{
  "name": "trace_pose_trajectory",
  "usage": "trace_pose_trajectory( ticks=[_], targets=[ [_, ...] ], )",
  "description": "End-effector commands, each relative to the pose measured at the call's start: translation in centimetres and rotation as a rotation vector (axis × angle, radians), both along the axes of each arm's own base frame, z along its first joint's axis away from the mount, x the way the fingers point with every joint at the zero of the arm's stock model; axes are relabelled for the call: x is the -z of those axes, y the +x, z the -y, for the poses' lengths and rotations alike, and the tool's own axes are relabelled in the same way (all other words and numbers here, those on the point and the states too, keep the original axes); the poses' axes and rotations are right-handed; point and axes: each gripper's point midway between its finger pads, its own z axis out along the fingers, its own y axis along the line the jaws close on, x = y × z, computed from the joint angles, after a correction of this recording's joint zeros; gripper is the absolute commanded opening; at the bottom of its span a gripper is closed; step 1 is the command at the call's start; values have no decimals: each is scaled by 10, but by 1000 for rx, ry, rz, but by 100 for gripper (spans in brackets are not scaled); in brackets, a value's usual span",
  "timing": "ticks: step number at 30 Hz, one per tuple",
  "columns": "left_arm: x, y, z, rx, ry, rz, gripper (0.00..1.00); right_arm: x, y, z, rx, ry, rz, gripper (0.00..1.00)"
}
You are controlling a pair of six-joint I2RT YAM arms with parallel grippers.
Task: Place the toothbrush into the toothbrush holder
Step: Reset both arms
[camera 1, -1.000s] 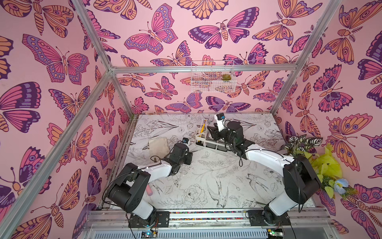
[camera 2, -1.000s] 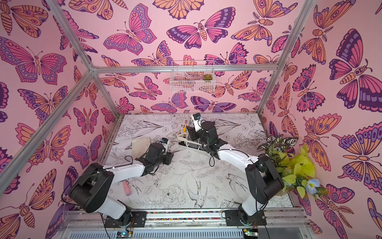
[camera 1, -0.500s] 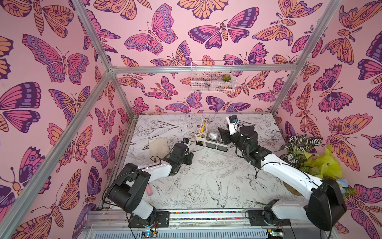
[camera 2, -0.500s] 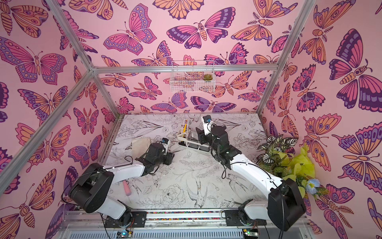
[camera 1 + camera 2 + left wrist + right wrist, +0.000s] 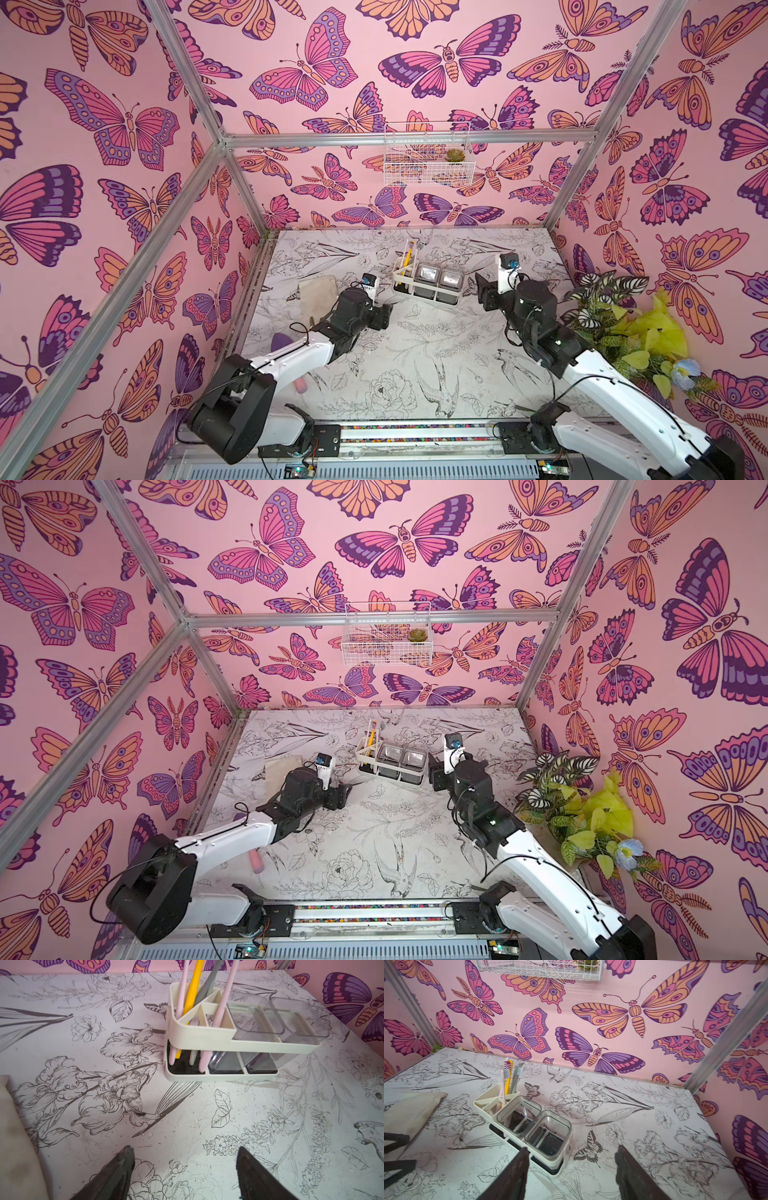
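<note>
Left wrist view is showing four toothbrushes (image 5: 192,991), two pink, one yellow and one grey, standing bristles-up in the divided slots of the toothbrush holder (image 5: 199,1032). Two clear-grey cups (image 5: 255,1016) are sitting at its other end. The left gripper (image 5: 185,1149) is facing the slot end from nearby, jaws spread and gripping nothing. The right gripper (image 5: 572,1147) is hanging just beside the cup end, likewise spread. A wire basket (image 5: 415,174) on the back wall is holding a small succulent (image 5: 455,155).
</note>
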Motion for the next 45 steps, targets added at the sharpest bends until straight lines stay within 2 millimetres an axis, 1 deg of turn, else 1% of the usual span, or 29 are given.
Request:
trace_pose_trajectory(
  ticks=[1,2,4,5,8,11,14,16,18,20,24,25,27,29,31,33,34,36,37,38,39,40,41,42,44,45],
  targets=[
    [-1,-8,-3,9,29,26,80,4,-11,20,70,-4,-16,69],
    [-14,-10,-4,9,16,60,80,4,-14,25,84,-5,-12,69],
    [-19,-11,-5,5,25,84,84,4,-17,35,123,-7,-4,70],
    [-21,-12,-7,0,32,96,100,6,-18,41,147,-6,-2,70],
    [-31,-14,-11,-15,51,139,100,10,-19,61,228,9,31,70],
    [-41,-17,-18,-46,64,184,100,23,-17,80,306,24,65,71],
    [-47,-19,-26,-82,80,218,100,47,-10,99,369,34,57,71],
    [-49,-19,-31,-100,87,238,100,64,-5,108,382,21,45,72],
    [-50,-20,-34,-118,92,256,100,78,0,121,435,7,68,72],
    [-49,-19,-37,-129,95,265,100,86,6,138,500,27,90,72],
    [-45,-17,-38,-134,116,264,100,118,27,168,595,30,0,72],
    [-44,-16,-38,-139,124,264,100,128,30,172,605,28,-23,72],
    [-43,-14,-41,-146,148,267,100,146,36,175,612,41,-36,72],
    [-43,-11,-44,-166,174,276,100,152,44,176,607,52,-21,72],
    [-42,-8,-51,-198,213,285,100,165,59,178,600,53,-85,72],
    [-43,-6,-57,-218,250,302,100,172,76,159,483,14,-174,72],
    [-44,-5,-61,-232,271,316,100,171,78,155,473,3,-175,72],
    [-49,-3,-71,-270,311,347,100,175,69,152,447,24,-131,72],
    [-51,-3,-75,-284,326,365,100,176,66,152,444,31,-73,74],
    [-52,-2,-82,-301,345,386,100,171,64,153,446,43,6,75],
    [-55,-2,-89,-324,357,413,100,171,60,154,451,46,-6,78],
    [-56,-1,-97,-348,376,434,100,172,59,155,458,40,-42,78],
    [-55,0,-109,-387,396,449,100,176,58,155,463,37,-79,91],
    [-55,3,-125,-438,413,459,100,173,61,155,460,38,-41,99],
    [-53,6,-150,-520,437,461,100,170,61,154,458,41,3,99],
    [-51,8,-160,-543,443,457,100,170,59,154,455,40,-10,99]
  ],
)
